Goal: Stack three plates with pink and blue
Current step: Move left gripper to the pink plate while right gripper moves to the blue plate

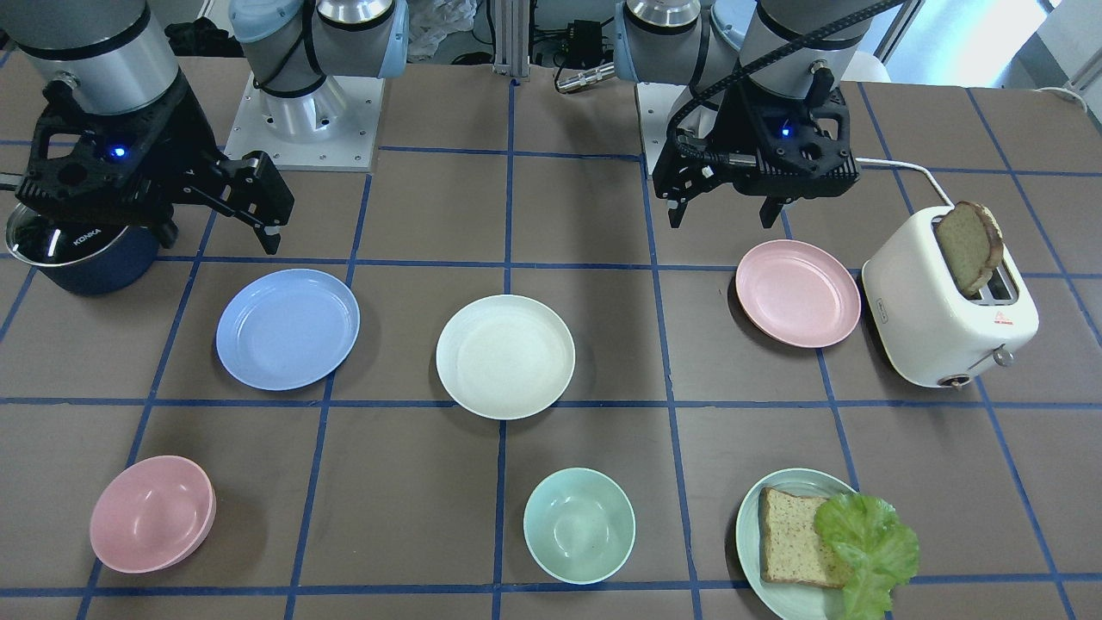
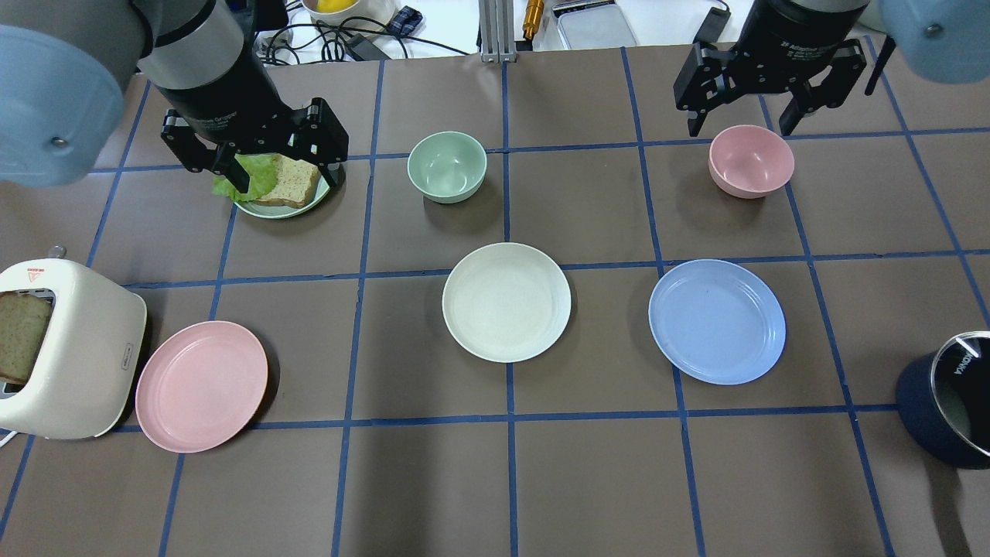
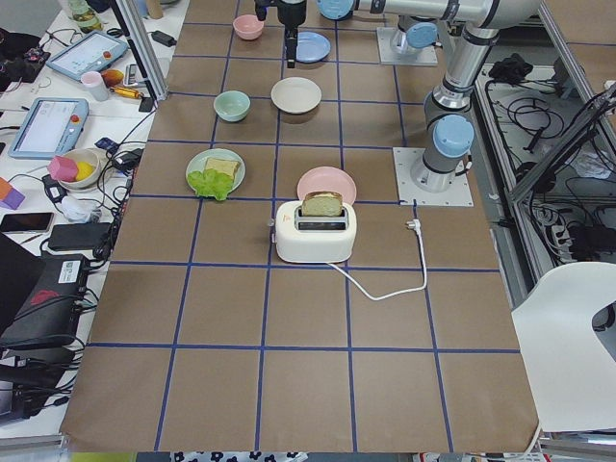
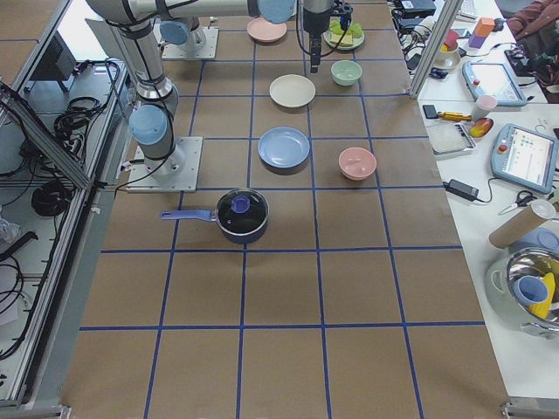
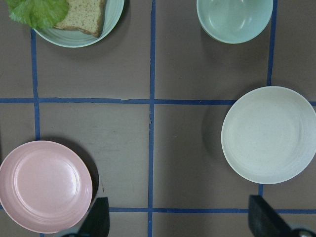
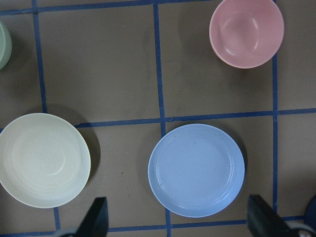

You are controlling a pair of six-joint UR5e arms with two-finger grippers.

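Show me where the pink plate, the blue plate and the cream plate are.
pink plate [image 2: 201, 386], overhead exterior view, centre of its flat well.
blue plate [image 2: 717, 321], overhead exterior view, centre of its well.
cream plate [image 2: 506, 302], overhead exterior view, middle of its well.

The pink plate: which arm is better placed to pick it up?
Left. The pink plate lies on the robot's left side beside the toaster, and the open left gripper hangs over that half. The right gripper is on the other side, nearer the blue plate.

The toaster [image 2: 73, 352] stands just beside the pink plate [image 2: 201, 385].
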